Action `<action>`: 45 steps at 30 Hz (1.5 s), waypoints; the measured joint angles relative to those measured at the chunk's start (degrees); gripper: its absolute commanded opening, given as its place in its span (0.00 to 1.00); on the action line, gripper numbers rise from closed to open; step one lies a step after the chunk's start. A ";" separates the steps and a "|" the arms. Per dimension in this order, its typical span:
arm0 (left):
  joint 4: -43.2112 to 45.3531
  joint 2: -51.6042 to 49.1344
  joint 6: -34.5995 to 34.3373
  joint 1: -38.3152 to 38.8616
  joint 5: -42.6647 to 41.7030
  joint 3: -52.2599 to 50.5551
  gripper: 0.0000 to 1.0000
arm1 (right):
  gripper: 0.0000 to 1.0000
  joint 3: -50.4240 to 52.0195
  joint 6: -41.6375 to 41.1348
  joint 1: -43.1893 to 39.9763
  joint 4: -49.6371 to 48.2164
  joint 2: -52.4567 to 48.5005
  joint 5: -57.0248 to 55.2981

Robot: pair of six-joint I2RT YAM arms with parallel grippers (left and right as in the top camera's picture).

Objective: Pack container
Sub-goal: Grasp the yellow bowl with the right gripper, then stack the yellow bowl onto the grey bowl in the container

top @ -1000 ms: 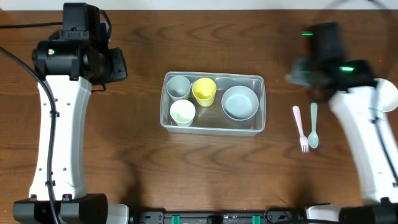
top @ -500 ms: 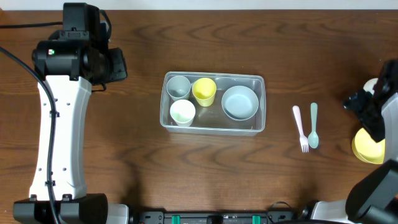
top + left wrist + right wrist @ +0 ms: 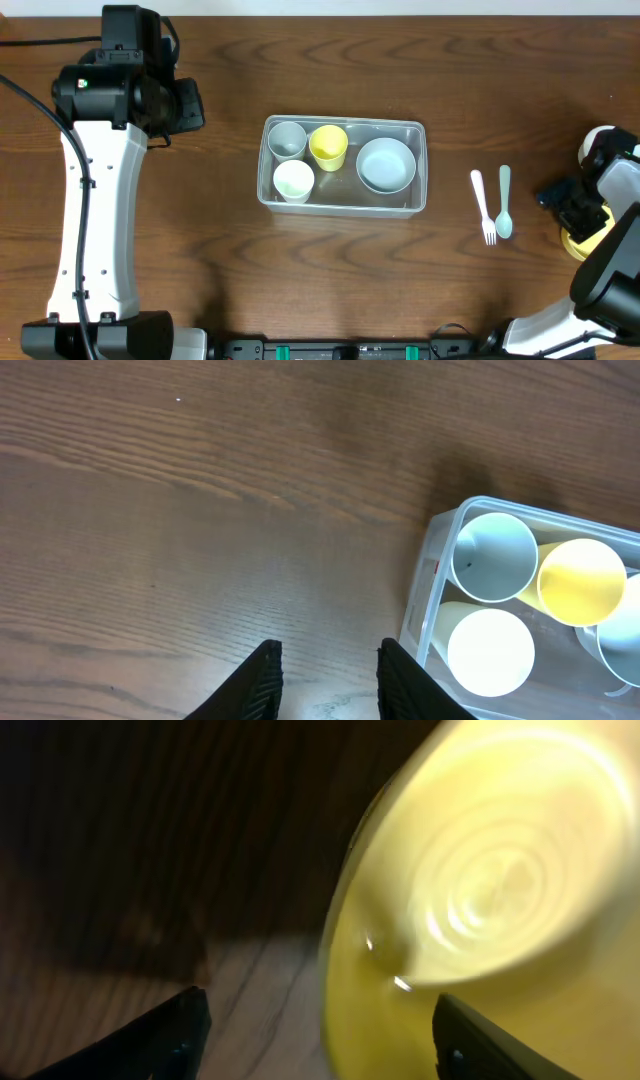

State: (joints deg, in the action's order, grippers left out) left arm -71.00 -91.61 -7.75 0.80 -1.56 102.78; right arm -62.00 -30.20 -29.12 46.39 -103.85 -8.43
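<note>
Opaque grey plastic marks the container (image 3: 343,203) at the middle of the wooden table (image 3: 300,280) in the overhead view. It holds 3 cups and 1 bowl: a grey cup (image 3: 288,138), a yellow cup (image 3: 328,146) and a white cup (image 3: 294,181) at its left end, and a pale blue bowl (image 3: 386,164) at its right. To its right, apart from it, a pink fork (image 3: 483,205) and a green spoon (image 3: 505,202) lie side by side. At the far right edge the right gripper (image 3: 577,212) hangs over a yellow bowl (image 3: 588,243). The left arm (image 3: 95,200) stands well to the container's left.

From the left wrist, the left gripper (image 3: 325,680) has its 2 fingers (image 3: 262,678) spread above bare wood, with nothing between them; the container's corner (image 3: 432,575) lies to the right.

From the right wrist, blurred, the right gripper (image 3: 320,1040) has its fingers (image 3: 150,1040) spread wide either side of the yellow bowl's (image 3: 480,910) rim; I cannot tell whether they touch it.
</note>
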 measured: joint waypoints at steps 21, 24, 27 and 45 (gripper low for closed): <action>-0.46 0.00 0.00 0.00 0.00 0.00 0.33 | 0.01 -0.09 1.09 0.00 -0.11 -0.15 2.60; -0.46 0.00 0.00 0.00 0.00 0.00 0.33 | 0.01 -1.05 2.03 0.20 1.03 -0.15 5.07; -0.46 0.00 0.00 0.00 0.00 0.00 0.33 | 0.01 -3.32 3.28 1.40 3.45 -0.11 8.26; -0.52 0.00 0.00 0.00 0.02 0.00 0.33 | 0.01 -26.56 26.18 48.26 8.20 7.91 15.21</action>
State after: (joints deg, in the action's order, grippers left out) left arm -71.53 -91.61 -7.75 0.80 -1.54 102.78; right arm -88.55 -4.01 19.14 54.59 -95.94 6.79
